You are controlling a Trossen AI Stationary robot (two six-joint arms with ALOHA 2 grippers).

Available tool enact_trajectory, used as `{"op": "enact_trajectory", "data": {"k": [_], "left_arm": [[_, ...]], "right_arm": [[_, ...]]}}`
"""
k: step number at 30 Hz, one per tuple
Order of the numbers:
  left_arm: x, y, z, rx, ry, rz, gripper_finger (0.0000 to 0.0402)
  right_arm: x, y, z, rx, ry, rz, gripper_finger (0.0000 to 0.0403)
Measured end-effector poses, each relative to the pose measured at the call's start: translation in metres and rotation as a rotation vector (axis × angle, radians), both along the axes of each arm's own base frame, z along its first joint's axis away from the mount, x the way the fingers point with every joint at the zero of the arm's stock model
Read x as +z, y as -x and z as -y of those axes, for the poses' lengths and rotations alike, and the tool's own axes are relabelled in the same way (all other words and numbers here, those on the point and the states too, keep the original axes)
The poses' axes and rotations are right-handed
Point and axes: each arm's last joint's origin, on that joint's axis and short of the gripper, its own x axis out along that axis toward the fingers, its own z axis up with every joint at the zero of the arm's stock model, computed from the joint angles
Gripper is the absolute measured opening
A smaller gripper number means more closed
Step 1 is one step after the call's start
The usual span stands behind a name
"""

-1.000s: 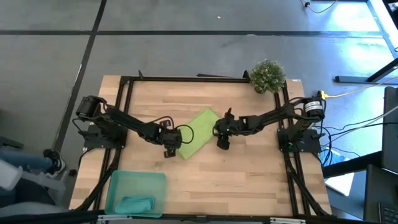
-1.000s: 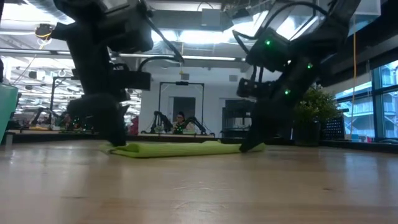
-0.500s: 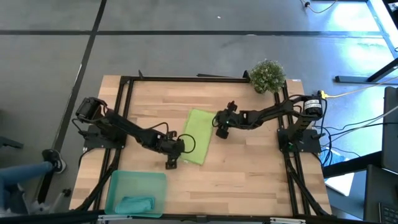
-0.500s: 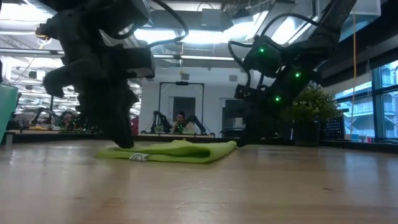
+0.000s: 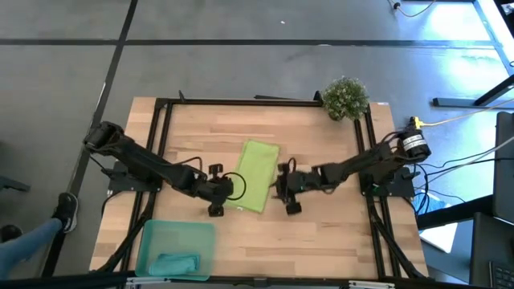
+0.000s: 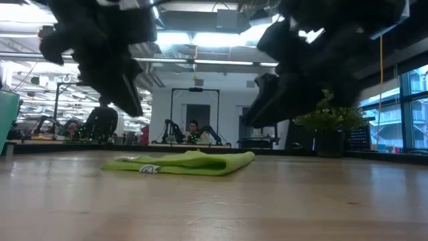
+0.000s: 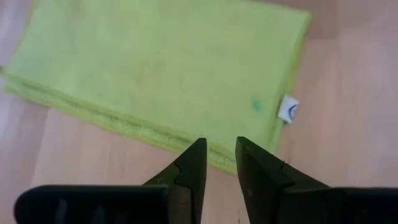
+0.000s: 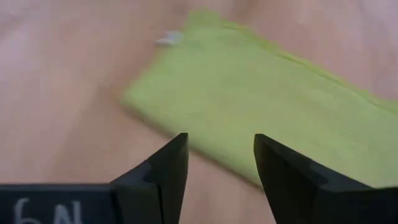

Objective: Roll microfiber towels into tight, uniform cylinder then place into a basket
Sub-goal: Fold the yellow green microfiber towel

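Note:
The lime yellow-green towel lies flat and folded on the table's middle, its long sides running near to far; it also shows in the low view. My left gripper hovers above the towel's left long edge, its fingers a narrow gap apart. My right gripper hovers open at the towel's right side, over its near right corner. The teal towel lies bunched in the basket at the near left.
A bushy potted plant stands at the table's far right corner. A dark metal frame runs along the far edge and both sides. Bare wood lies between the lime towel and the near edge.
The lime towel has been turned about from slanting to square with the table, lying flat. Both grippers have let go of it and risen clear. My right gripper has gone toward the far edge and then back toward the near edge, along the towel's right side.

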Motion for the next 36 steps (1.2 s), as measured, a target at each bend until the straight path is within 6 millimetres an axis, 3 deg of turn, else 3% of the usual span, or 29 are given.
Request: {"op": "enact_trajectory", "data": {"k": [4, 8, 15, 24, 28, 34, 36], "left_arm": [[0.010, 0.004, 0.005, -0.012, 0.009, 0.046, 0.0082], [0.013, 0.006, 0.009, -0.026, 0.020, 0.063, 0.0082], [0.012, 0.008, 0.013, -0.003, 0.047, 0.069, 0.0082], [0.012, 0.007, 0.013, -0.001, 0.049, 0.070, 0.0082], [0.012, 0.007, 0.013, -0.002, 0.048, 0.069, 0.0082], [0.012, 0.008, 0.013, -0.002, 0.047, 0.069, 0.0082], [0.012, 0.008, 0.013, -0.002, 0.046, 0.068, 0.0082]], "right_arm": [[-0.009, -0.006, -0.026, 0.076, -0.012, 0.079, 0.0184], [-0.024, -0.011, -0.038, 0.103, 0.013, 0.110, 0.0184], [-0.053, -0.023, -0.046, 0.127, 0.085, 0.091, 0.0184], [-0.062, -0.048, -0.053, 0.090, 0.162, 0.043, 0.0177], [-0.062, -0.048, -0.053, 0.087, 0.165, 0.034, 0.0136], [-0.060, -0.047, -0.052, 0.056, 0.155, 0.026, 0.0022], [-0.057, -0.047, -0.050, 0.038, 0.176, 0.025, 0.0012]]}}
